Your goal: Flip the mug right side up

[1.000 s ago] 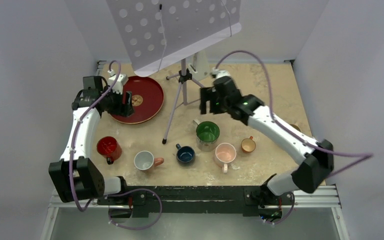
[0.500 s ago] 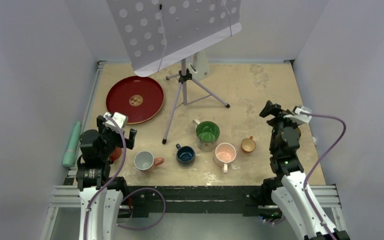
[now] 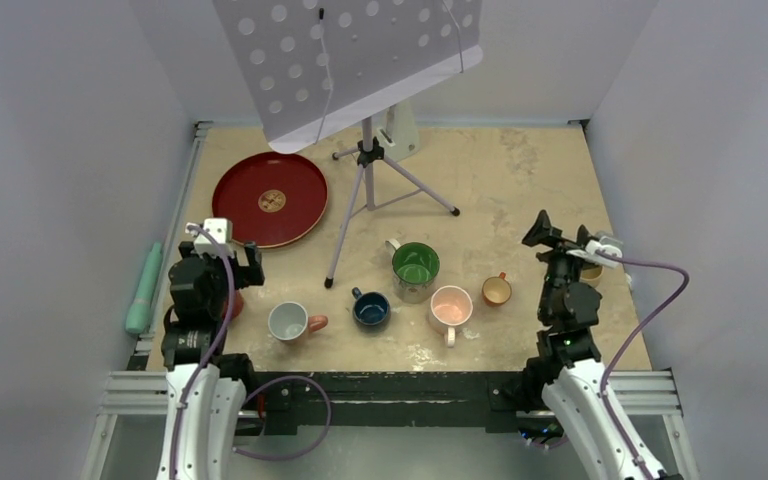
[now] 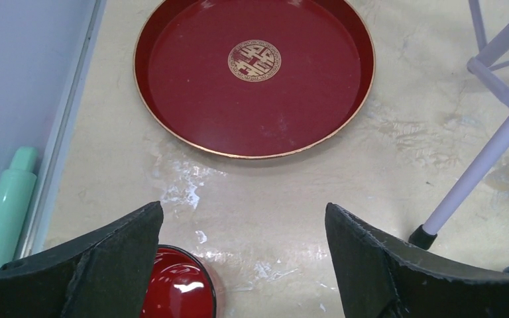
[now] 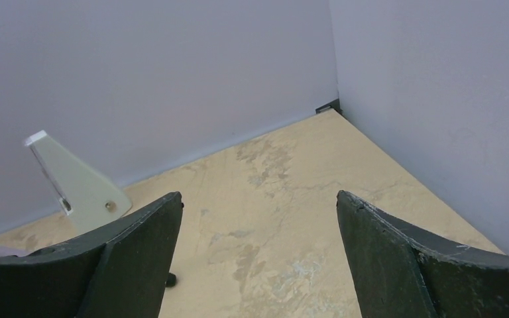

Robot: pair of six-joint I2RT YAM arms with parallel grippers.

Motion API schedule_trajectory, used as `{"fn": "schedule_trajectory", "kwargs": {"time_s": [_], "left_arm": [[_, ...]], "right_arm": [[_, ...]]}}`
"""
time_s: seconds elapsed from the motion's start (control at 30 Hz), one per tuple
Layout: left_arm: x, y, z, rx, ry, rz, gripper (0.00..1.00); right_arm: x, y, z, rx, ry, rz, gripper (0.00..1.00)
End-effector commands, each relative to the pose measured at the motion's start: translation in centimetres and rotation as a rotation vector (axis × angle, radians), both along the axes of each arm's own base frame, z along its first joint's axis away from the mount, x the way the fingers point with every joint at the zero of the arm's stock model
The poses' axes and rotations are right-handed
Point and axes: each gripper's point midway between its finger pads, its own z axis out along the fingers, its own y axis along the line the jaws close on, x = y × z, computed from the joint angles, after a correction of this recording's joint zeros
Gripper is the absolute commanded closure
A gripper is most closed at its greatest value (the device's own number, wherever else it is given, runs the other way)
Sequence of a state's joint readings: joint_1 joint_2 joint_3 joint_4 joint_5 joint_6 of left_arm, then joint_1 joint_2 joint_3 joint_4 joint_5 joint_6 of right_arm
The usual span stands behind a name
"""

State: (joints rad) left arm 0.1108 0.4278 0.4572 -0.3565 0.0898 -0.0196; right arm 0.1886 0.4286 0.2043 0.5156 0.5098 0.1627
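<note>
Mugs: six stand mouth up on the near half of the table (image 3: 520,170); which one the task means cannot be told.
Red mug (image 4: 180,291): glossy red inside with a dark rim. It sits near the left edge, on the near side of the tray, and is largely hidden under the left arm in the top view.
Row, left to right: white mug (image 3: 288,321) with a pink handle, dark blue mug (image 3: 371,309), green mug (image 3: 416,265) set a little farther back, pink mug (image 3: 450,305), small orange mug (image 3: 497,290). All are apart from one another.
Left gripper (image 4: 243,218): fingers spread wide with nothing between them, hanging over the red mug's far side.
Right gripper (image 5: 258,195): fingers wide apart and holding nothing, raised at the right edge and facing the far right corner.
Open room: bare tabletop in the far right quarter. The tripod (image 3: 365,190) spreads its legs across the middle, under a perforated panel (image 3: 350,60).
Edges: grey walls close the left, far and right sides. A mint-green cylinder (image 3: 144,290) lies outside the left rail.
Materials: the mugs are smooth and shiny. The tray (image 4: 172,66) is round and lacquer-red, with a gold rim line and a gold centre emblem. The tabletop is beige, mottled and worn. The fingers are matte black with rough edges.
</note>
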Motion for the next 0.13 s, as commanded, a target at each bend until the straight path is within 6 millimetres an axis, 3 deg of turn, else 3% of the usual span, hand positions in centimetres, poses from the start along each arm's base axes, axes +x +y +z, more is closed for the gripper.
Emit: {"fn": "schedule_trajectory", "kwargs": {"time_s": [0.0, 0.1], "left_arm": [[0.31, -0.42, 1.08, -0.078, -0.074, 0.018, 0.07], [0.24, -0.34, 1.29, -0.097, -0.067, 0.034, 0.06]], "right_arm": [[0.49, 0.67, 1.36, -0.028, -0.041, 0.033, 0.10], [0.73, 0.78, 1.16, -0.019, -0.031, 0.038, 0.10]]}}
